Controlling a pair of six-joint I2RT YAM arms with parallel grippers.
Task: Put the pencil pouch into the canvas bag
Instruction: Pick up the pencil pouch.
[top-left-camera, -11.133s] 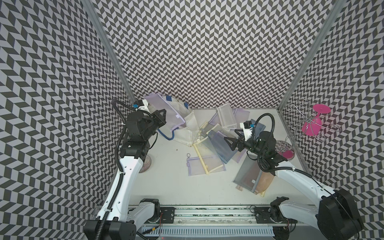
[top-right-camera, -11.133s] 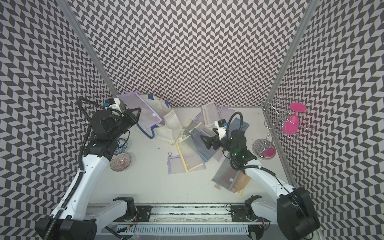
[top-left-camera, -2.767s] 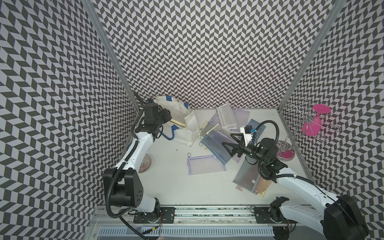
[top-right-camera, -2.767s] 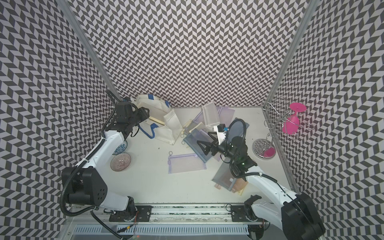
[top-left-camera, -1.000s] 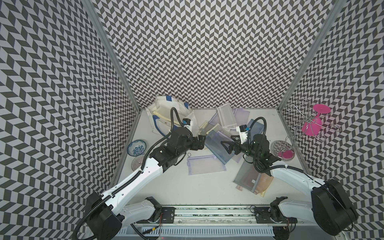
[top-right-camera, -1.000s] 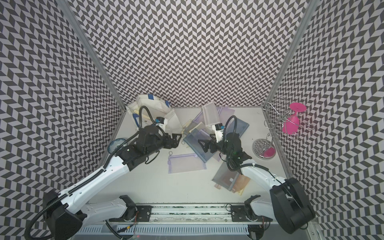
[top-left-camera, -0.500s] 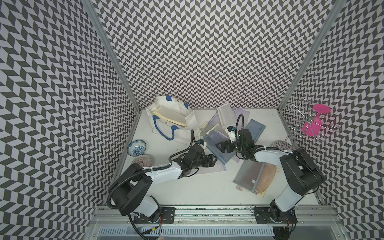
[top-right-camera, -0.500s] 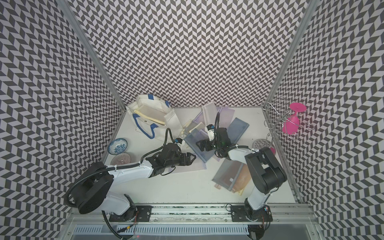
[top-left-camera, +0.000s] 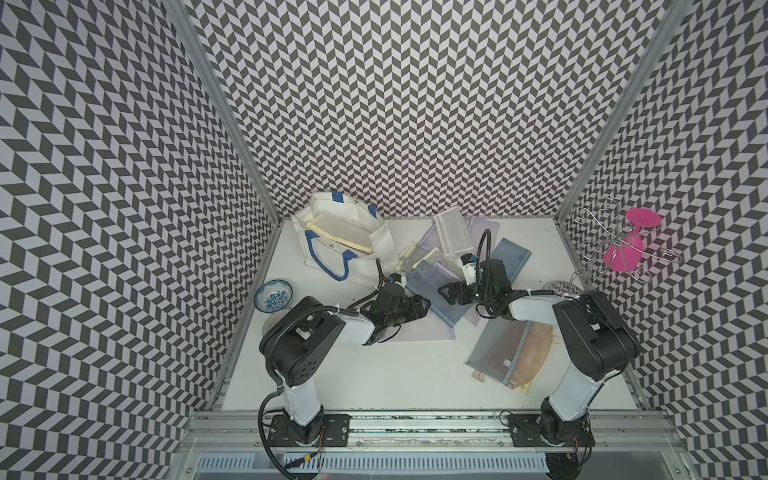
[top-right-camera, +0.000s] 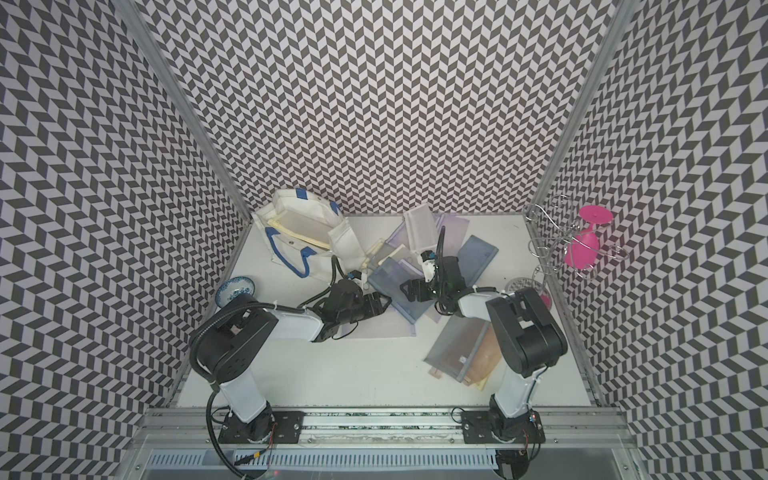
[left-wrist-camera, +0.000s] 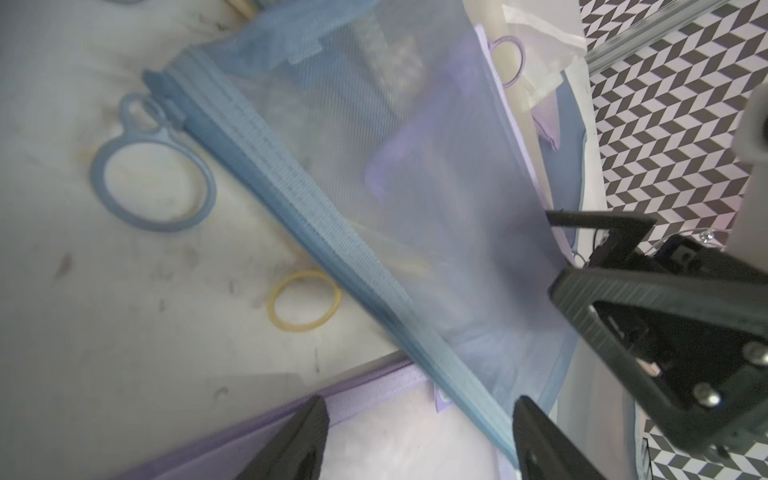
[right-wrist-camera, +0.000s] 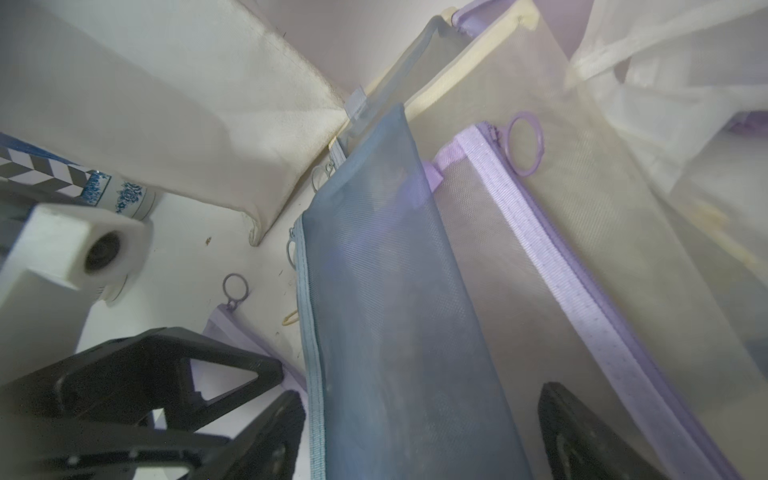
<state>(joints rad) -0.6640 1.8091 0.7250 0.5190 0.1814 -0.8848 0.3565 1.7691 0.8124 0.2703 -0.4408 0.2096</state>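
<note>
The white canvas bag (top-left-camera: 336, 237) (top-right-camera: 299, 232) with blue handles lies at the back left, a pouch with a cream zipper in its mouth. Several mesh pencil pouches are piled to its right. My left gripper (top-left-camera: 422, 309) (left-wrist-camera: 415, 440) is open, low over the zipper edge of a lavender pouch (top-left-camera: 415, 330) (left-wrist-camera: 374, 382). A blue pouch (top-left-camera: 432, 291) (right-wrist-camera: 382, 291) lies partly on the lavender one. My right gripper (top-left-camera: 446, 293) (right-wrist-camera: 419, 436) is open, its jaws standing either side of the blue pouch. The two grippers face each other, close together.
A blue-patterned bowl (top-left-camera: 273, 295) sits by the left wall. Grey and orange pouches (top-left-camera: 511, 353) lie at the front right. A white pouch (top-left-camera: 451, 232) and a blue-grey one (top-left-camera: 509, 257) lie at the back. A pink glass (top-left-camera: 627, 245) hangs on a wire rack at the right wall.
My left gripper has come away from the bag, forward and right onto the lavender pouch. The right gripper has slid left over the blue pouch. Both arms have folded down low.
</note>
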